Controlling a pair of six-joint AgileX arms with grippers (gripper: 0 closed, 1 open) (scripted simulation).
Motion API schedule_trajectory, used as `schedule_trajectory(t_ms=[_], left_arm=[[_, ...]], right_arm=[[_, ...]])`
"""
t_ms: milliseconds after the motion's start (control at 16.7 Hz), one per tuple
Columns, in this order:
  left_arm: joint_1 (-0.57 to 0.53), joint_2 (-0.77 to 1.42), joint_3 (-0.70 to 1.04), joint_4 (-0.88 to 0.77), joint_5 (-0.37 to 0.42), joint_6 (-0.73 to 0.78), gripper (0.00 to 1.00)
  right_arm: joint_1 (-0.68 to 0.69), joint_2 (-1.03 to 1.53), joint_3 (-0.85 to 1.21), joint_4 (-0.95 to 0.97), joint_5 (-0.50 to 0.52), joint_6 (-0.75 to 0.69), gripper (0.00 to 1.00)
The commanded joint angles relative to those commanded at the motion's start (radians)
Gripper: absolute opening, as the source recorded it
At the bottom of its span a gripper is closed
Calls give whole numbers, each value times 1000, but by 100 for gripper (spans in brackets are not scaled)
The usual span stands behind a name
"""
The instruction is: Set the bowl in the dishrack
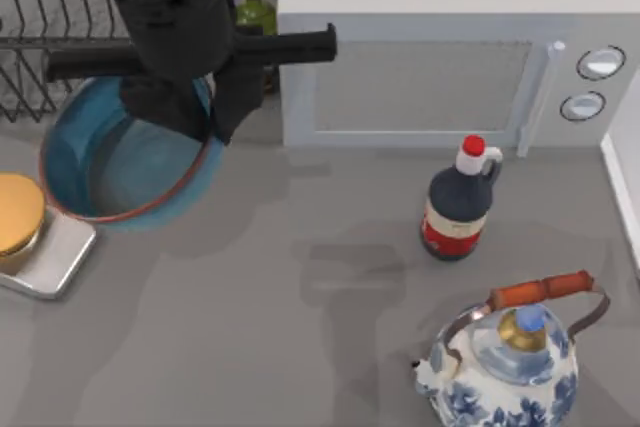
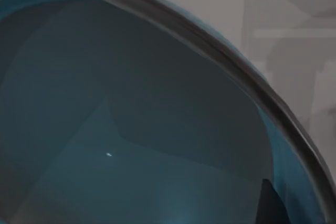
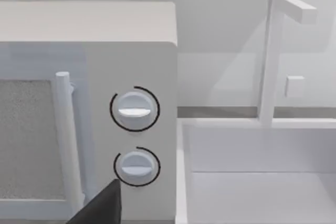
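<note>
The blue bowl [image 1: 120,162] with its reddish-brown rim hangs tilted at the table's left, its far edge close to the front bar of the black wire dishrack [image 1: 40,42] in the back left corner. My left gripper [image 1: 213,112] comes down over the bowl's right side, its jaws astride the rim and shut on it. The left wrist view looks closely into the bowl's glossy blue inside [image 2: 131,129], with its dark rim [image 2: 236,66] curving across. My right gripper [image 3: 100,211] is off to the right, facing the microwave's knobs.
A grey microwave [image 1: 420,77] stands at the back, a green bottle [image 1: 255,9] to its left. A dark sauce bottle [image 1: 458,202] and a blue-and-white teapot [image 1: 510,367] stand to the right. A golden lid [image 1: 18,212] rests on a silver scale [image 1: 55,262] at the left edge. A white sink [image 3: 252,177] lies beside the microwave.
</note>
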Motion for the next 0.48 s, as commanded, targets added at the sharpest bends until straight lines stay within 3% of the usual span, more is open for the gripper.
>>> schedule_trajectory(t_ms=[240,480], left_arm=[[162,-179,-149,260,39,123,0],[368,-397,-362,642,85,286,0]], right_arm=[[0,0,0,0,0,0,100],[0,0,0,0,0,0,100]])
